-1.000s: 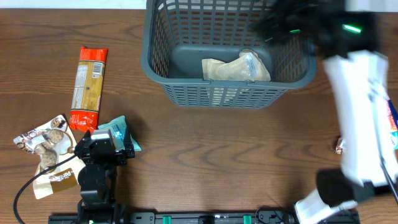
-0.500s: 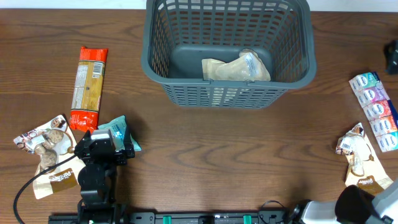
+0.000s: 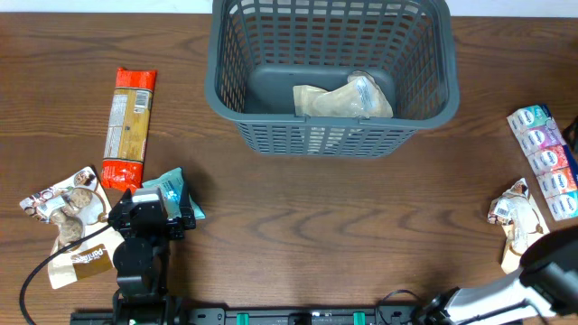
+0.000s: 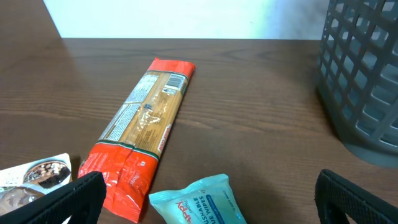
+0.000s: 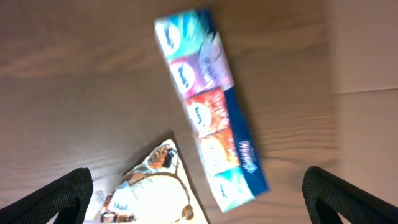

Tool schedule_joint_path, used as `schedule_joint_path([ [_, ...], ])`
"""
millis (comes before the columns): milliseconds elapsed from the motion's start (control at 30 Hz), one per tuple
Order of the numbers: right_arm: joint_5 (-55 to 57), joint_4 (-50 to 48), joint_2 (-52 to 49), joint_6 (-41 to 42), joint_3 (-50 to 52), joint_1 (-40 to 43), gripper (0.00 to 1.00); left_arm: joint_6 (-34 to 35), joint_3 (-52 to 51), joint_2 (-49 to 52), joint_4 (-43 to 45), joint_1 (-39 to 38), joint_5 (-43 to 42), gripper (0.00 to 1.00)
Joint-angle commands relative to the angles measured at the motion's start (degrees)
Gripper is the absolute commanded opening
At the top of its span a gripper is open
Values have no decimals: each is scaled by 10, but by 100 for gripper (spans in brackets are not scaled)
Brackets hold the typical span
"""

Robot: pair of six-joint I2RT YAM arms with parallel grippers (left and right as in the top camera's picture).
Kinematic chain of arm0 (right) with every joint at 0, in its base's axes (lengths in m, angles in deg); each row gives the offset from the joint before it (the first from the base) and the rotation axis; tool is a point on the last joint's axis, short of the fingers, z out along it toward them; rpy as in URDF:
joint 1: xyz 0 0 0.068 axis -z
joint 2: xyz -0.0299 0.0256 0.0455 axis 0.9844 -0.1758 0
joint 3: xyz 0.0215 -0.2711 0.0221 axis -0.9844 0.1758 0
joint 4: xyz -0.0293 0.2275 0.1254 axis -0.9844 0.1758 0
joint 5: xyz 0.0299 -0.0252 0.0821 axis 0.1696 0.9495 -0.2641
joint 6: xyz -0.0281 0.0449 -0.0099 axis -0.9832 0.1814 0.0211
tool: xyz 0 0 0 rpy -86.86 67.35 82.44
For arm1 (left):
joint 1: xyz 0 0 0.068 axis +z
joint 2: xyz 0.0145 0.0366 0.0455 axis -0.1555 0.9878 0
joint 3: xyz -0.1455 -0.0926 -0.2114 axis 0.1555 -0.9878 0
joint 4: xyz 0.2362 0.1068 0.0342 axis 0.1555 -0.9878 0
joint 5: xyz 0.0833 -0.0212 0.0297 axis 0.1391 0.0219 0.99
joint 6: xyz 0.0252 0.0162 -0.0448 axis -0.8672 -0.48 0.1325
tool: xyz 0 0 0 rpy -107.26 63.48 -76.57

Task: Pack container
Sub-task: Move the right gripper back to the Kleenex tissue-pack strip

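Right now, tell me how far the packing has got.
Done: one pale packet lies in the basket. In hand: nothing; the left tool and right tool are both open and empty. Left on the table: the pasta pack, the wipes, the left cookie bag, the tissue strip and the right cookie bag.

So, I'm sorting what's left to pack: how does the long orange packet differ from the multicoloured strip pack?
The orange pasta packet lies left of the basket, one red-orange wrapper. The strip pack lies far right, more tilted, in several coloured sections. Both are long and outside the basket.
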Motion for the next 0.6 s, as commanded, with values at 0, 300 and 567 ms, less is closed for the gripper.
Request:
schedule_joint_path([
  [0, -4, -5, -61, -40, 7, 14, 99, -7, -10, 3, -23, 1, 16, 99],
  [300, 26, -42, -157, -40, 7, 18, 99, -7, -10, 3, -23, 1, 16, 99],
  [567, 30, -95, -175, -40, 7, 19, 99, -7, -10, 3, -23, 1, 16, 99],
])
